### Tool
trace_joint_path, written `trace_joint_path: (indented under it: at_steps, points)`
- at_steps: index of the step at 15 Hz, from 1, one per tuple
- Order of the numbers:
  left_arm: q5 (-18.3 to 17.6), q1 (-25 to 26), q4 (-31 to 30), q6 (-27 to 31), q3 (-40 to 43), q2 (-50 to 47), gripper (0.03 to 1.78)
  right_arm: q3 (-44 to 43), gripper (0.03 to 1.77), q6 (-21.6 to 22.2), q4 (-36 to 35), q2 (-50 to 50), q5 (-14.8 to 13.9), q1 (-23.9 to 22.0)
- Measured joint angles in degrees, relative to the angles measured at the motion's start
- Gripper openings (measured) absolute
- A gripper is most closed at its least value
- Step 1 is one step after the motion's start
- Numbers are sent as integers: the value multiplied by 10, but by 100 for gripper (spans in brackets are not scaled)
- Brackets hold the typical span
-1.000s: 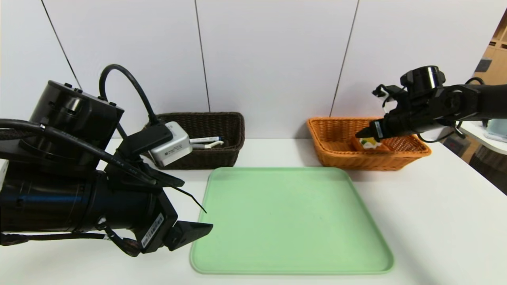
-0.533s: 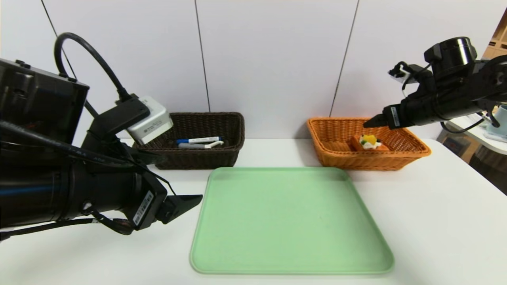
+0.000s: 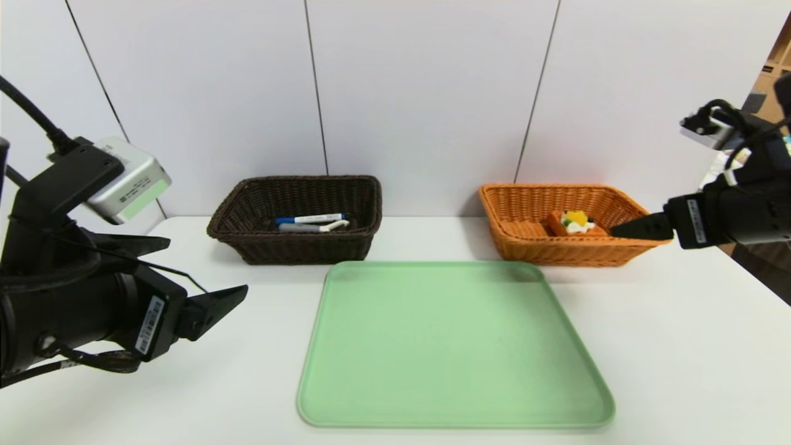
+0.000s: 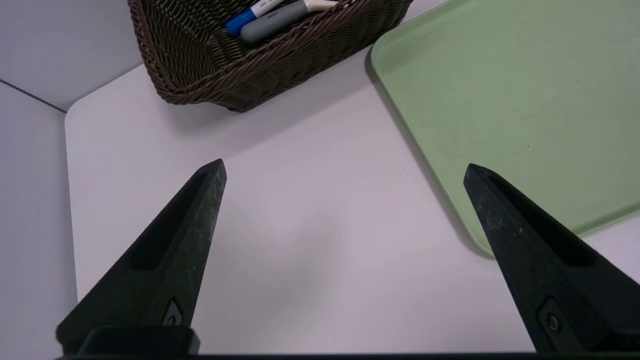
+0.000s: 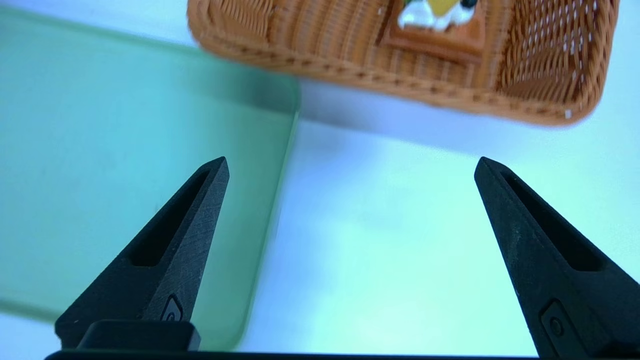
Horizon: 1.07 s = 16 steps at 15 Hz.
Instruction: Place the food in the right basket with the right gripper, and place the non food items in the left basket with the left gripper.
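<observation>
The right claw [image 3: 636, 227] hangs in the air at the right side, just in front of the near right corner of the right basket [image 3: 525, 244]; its two fingers [image 5: 170, 250] are spread wide and hold nothing. The left claw [image 3: 210, 281] is at the left side, above the white tabletop [image 3: 680, 346], near the left edge of the tray [image 3: 451, 346]; its two fingers [image 4: 175, 250] are also wide apart and empty.

There are two baskets. The right basket is orange and contains one piece of food [image 3: 576, 222], a small waffle with white cream and yellow pieces on top, lying roughly in the middle of the basket. The left basket [image 3: 296, 247] is dark brown and contains two non food items: one marker pen [image 3: 309, 218] with a blue cap, and one peeler [image 3: 312, 227] with a grey handle. They lie side by side; whether they touch is hard to see from here.

One light green tray lies between and in front of the baskets, with nothing on it. Behind the tabletop stands a pale wall [image 3: 420, 93] of panels with dark seams.
</observation>
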Motion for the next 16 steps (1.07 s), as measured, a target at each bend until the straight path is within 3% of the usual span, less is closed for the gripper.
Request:
trace_joint_path:
  at_steps: [7,16]
  points:
    - [40,66,-1,5,98,-93,169,200,169,5,2,-257,0,2]
    - [39,146,-1,24,234,-249,169,265,169,6,8,-414,-4,-13]
